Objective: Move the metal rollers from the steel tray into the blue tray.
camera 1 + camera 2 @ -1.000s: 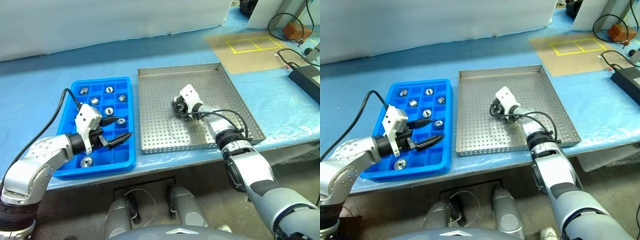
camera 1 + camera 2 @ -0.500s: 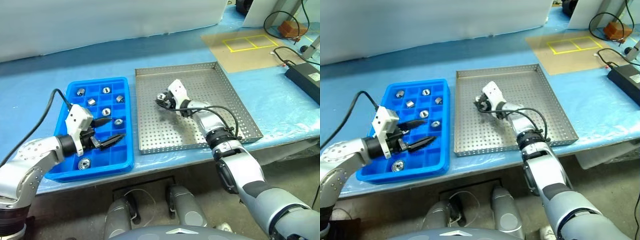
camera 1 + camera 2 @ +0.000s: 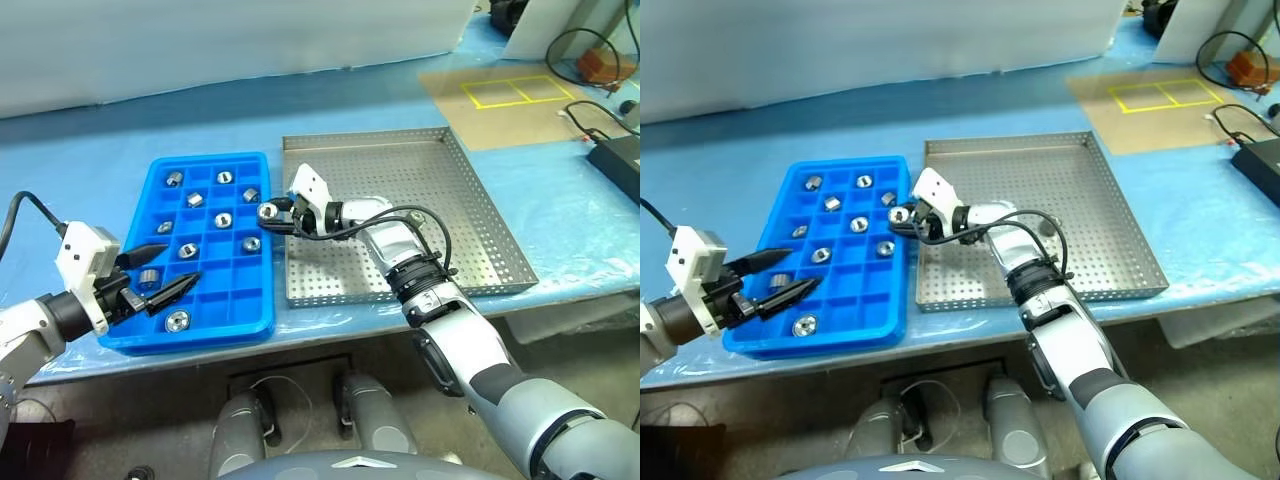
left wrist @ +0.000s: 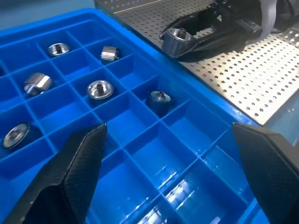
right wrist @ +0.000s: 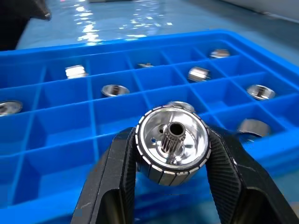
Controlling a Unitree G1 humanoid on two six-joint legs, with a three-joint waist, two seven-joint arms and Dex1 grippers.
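The bench (image 3: pixel 90 150) carries the steel tray (image 3: pixel 470 215), which still holds a roller, beside the blue tray (image 3: pixel 158 333), where about ten rollers sit in cells. The right arm reaches across the steel tray, its end effector (image 3: pixel 274 213) clamped on a roller (image 3: pixel 267 211) just over the blue tray's right rim; released here, it might strike the rim or land on an occupied cell. The left end effector (image 3: pixel 158 277) hangs wide open and empty over the tray's near corner.

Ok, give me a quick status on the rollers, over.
Right gripper shut on a roller, at the blue tray's right-side rim. Left gripper open, over the tray's corner. Steel tray still holds a roller. Nothing in the way.
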